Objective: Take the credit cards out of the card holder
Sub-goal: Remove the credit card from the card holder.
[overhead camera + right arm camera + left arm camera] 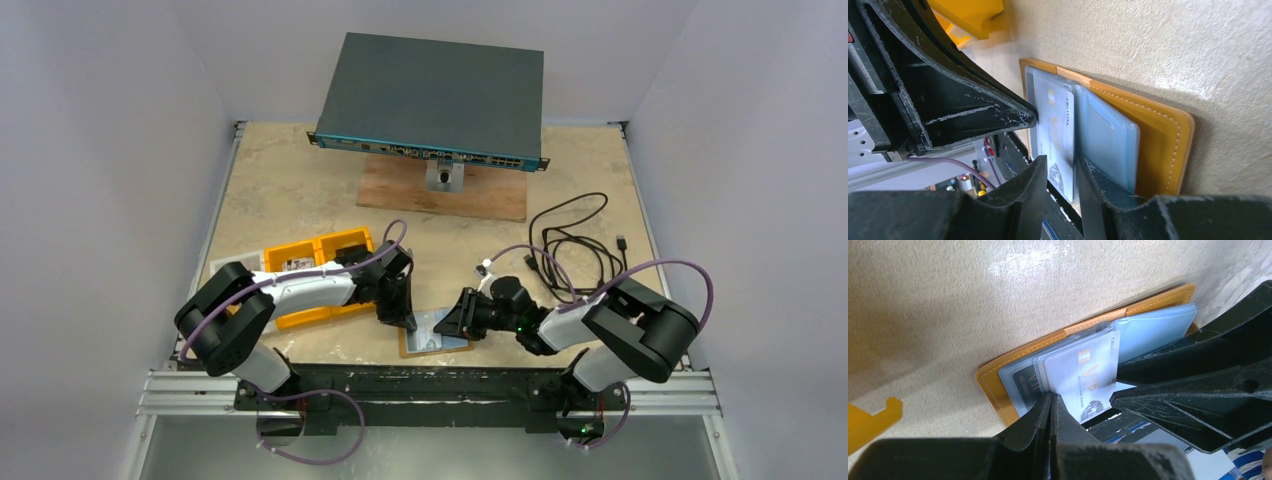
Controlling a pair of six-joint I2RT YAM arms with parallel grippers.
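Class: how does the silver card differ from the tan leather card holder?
The pale silver plastic card is glossy and printed; the tan stitched leather card holder is plain. The card is smaller than the holder. The holder lies open, the card inside it. Both are flat rectangles.

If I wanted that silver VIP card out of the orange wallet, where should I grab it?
Probably pinch the silver card by its bare edge, which sticks out of the clear sleeve on the right, toward the middle of the card holder. It lies flat and thin, so come in level from that side and pull straight outward.
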